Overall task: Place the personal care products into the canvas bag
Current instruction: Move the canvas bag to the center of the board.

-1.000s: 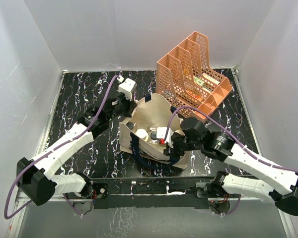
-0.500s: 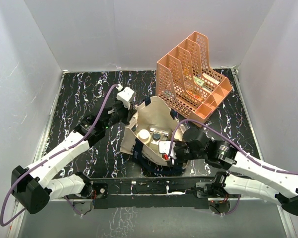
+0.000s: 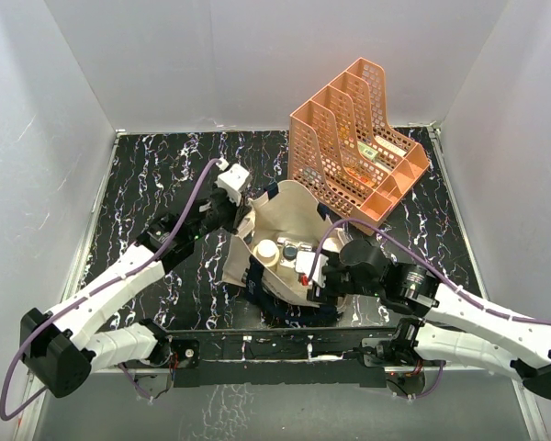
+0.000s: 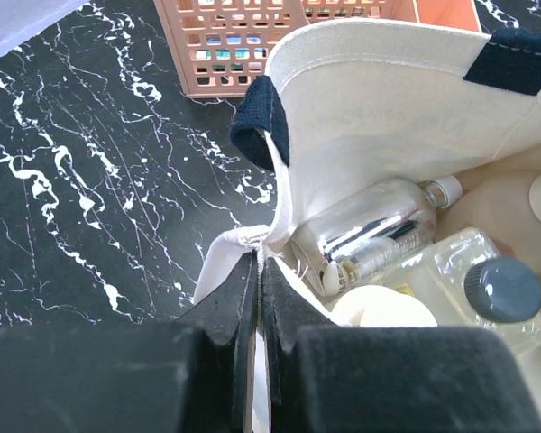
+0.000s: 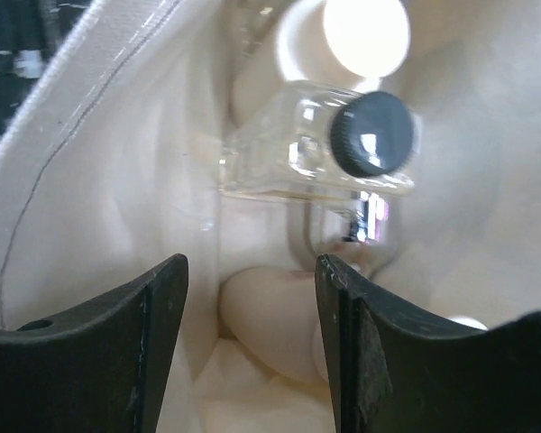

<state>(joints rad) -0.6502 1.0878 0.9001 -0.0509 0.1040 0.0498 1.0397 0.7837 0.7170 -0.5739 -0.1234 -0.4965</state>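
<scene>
The beige canvas bag [image 3: 294, 216] with navy handles lies open in the middle of the table. My left gripper [image 4: 259, 271] is shut on the bag's left rim [image 4: 279, 230] and holds it up. Inside lie a clear bottle [image 4: 370, 225] with a white cap, a clear glass bottle with a dark cap [image 4: 500, 289] and a cream cap [image 4: 383, 307]. My right gripper [image 5: 251, 275] is open inside the bag's mouth, over a cream bottle [image 5: 275, 316]. Beyond it lie a clear square bottle with a dark cap [image 5: 343, 144] and a white cap [image 5: 365, 32]. In the top view my right gripper [image 3: 310, 271] is at the bag's near edge.
A peach mesh file organizer [image 3: 354, 138] stands right behind the bag, touching its far edge. White walls close in the black marbled table [image 3: 156, 165] on three sides.
The bag was pulled nearer and tipped more open over the second. My right gripper barely moved in the bag's mouth. My left gripper shifted slightly nearer with the rim.
</scene>
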